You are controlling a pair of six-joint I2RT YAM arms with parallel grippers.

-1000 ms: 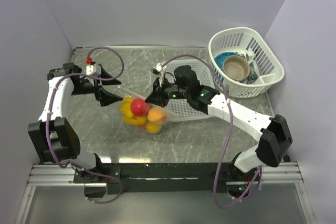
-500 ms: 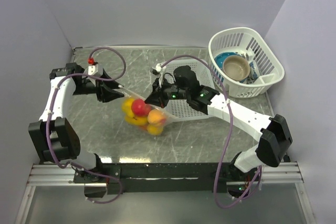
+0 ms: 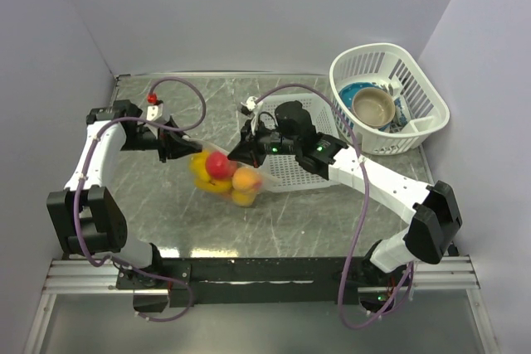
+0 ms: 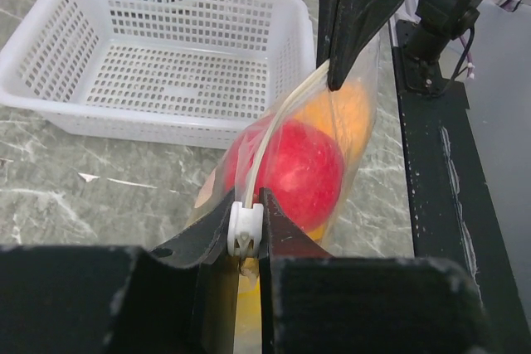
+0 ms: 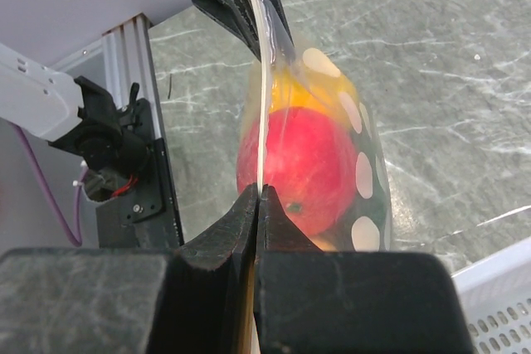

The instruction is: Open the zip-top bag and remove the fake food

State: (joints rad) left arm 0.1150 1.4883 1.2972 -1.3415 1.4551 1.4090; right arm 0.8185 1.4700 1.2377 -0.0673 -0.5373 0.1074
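The zip-top bag [image 3: 226, 175] hangs stretched between my two grippers just above the table, clear with white dots [image 5: 363, 173]. Inside it lies the fake food: a red round one [image 3: 219, 165] [image 4: 297, 167] [image 5: 290, 163], orange ones [image 3: 246, 180] and yellow pieces [image 3: 202, 173]. My left gripper [image 3: 190, 149] [image 4: 246, 223] is shut on the white zip slider [image 4: 244, 230] at the bag's left end. My right gripper [image 3: 241, 155] [image 5: 260, 196] is shut on the white zip strip [image 5: 263, 105] at the right end. The strip runs taut between both.
A flat white lattice basket [image 3: 292, 170] [image 4: 166, 64] lies right behind the bag, under the right arm. A round white basket [image 3: 432, 94] with a bowl [image 3: 372, 106] and dishes stands at the back right. Walls enclose the marbled table [image 3: 166, 205].
My left gripper has moved right to the bag's left end and closed from wide open onto the zip slider. The bag shifted slightly. The right gripper has kept its hold.
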